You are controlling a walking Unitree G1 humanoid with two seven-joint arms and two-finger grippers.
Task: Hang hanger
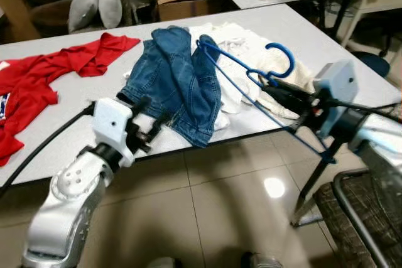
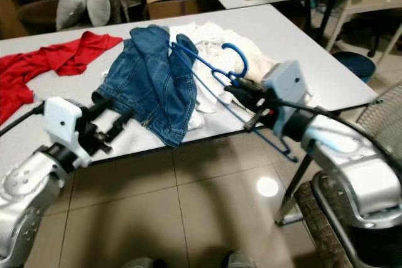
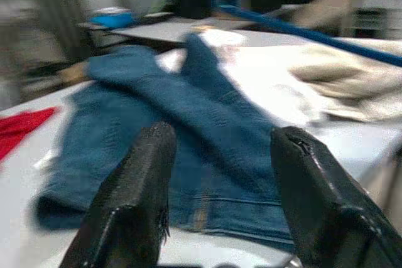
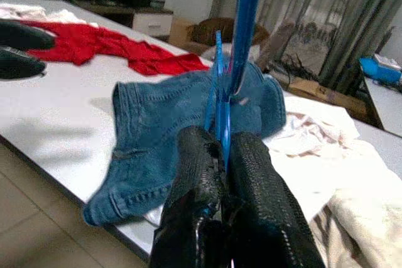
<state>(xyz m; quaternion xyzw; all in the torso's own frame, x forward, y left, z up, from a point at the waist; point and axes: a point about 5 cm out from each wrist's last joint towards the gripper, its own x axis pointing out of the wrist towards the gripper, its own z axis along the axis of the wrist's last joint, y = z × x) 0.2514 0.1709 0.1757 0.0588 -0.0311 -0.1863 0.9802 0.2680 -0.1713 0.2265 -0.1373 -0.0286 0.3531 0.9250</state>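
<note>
Right wrist view: right gripper [image 4: 221, 149] clamped on blue hanger [image 1: 251, 76], both black fingers pinching the thin plastic wire near the neck. Left eye view: hanger held at centre right of frame, hook curling upward at upper right, one corner in the air above denim jeans [image 1: 179, 80] at centre, lower bar reaching past the edge of the grey table [image 1: 94, 92] toward lower right. Left gripper [image 3: 220, 174] at lower left of frame, fingers spread apart and holding nothing, pointed at the jeans hem. Judgement: hanger to be kept clear of denim while swinging, hook kept upright, grip kept close to neck to limit twisting. Jeans heavy, stiff, seamed; white cloth [image 1: 242, 45] beneath crumpled, soft; red garment [image 1: 56, 67] at upper left limp, thin; table top smooth, matte.
</note>
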